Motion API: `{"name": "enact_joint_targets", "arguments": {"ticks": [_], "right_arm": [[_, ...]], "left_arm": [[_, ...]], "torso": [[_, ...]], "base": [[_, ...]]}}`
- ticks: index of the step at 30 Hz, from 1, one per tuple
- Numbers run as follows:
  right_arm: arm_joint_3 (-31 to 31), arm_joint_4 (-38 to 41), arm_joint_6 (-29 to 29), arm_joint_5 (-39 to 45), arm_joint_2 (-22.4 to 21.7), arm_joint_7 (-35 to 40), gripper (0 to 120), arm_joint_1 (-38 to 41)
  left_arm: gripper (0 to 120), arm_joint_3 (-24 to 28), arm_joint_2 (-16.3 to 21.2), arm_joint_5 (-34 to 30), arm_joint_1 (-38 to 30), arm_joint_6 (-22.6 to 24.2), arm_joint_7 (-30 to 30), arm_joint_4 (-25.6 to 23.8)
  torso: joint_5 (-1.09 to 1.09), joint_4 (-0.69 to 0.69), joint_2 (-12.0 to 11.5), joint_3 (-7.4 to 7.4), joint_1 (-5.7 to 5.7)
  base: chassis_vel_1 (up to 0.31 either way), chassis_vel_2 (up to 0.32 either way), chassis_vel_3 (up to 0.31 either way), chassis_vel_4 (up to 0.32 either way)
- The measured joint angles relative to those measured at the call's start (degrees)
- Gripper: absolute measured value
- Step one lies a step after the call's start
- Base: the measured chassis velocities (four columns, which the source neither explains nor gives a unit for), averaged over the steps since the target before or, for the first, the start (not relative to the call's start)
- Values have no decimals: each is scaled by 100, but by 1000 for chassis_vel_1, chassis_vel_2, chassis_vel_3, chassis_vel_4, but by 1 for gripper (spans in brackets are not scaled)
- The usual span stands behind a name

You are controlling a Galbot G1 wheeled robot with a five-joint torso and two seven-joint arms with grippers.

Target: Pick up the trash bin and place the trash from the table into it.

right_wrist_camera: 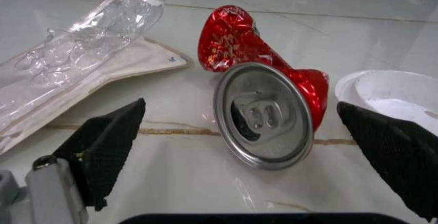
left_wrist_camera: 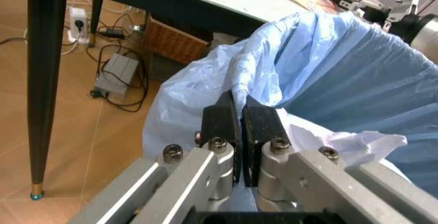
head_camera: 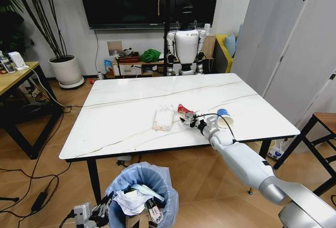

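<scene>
The trash bin point(head_camera: 140, 185), lined with a light blue bag point(left_wrist_camera: 342, 70), hangs below the table's front edge point(head_camera: 157, 150) with crumpled white paper inside. My left gripper point(head_camera: 102, 212) is shut on the bin's bag rim, its fingers point(left_wrist_camera: 222, 116) pinching the plastic. On the table lie a crushed red can point(head_camera: 184, 109) point(right_wrist_camera: 263, 96), a clear plastic pack point(head_camera: 163, 117) point(right_wrist_camera: 75, 55) and a blue-and-white paper cup point(head_camera: 226, 117) point(right_wrist_camera: 390, 93). My right gripper point(head_camera: 190, 120) point(right_wrist_camera: 239, 106) is open just above the tabletop, its fingers on either side of the can without touching it.
A white humanoid robot point(head_camera: 186, 47) stands behind the table. A wooden desk point(head_camera: 13, 78) and a potted plant point(head_camera: 65, 68) are at the left, a stool point(head_camera: 323, 128) at the right. Cables and a wicker basket point(left_wrist_camera: 178, 42) lie under the table beside its black leg point(left_wrist_camera: 41, 80).
</scene>
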Motion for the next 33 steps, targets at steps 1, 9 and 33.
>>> {"name": "enact_joint_targets", "arguments": {"ticks": [1,9,33], "right_arm": [[1,-17,9,0,13,0,100,6],[21,-196,85,-1,124,13,76,70],[47,623,69,283,-213,49,29,-197]], "left_arm": [[0,-1,0,0,2,0,0,-1],[0,-18,1,1,17,1,-2,-9],[0,59,27,-89,-82,7,-80,30]], "torso": [[0,0,0,0,0],[0,1,0,0,0],[2,2,0,0,1]], "base": [[0,0,0,0],[0,0,0,0],[0,0,0,0]]}}
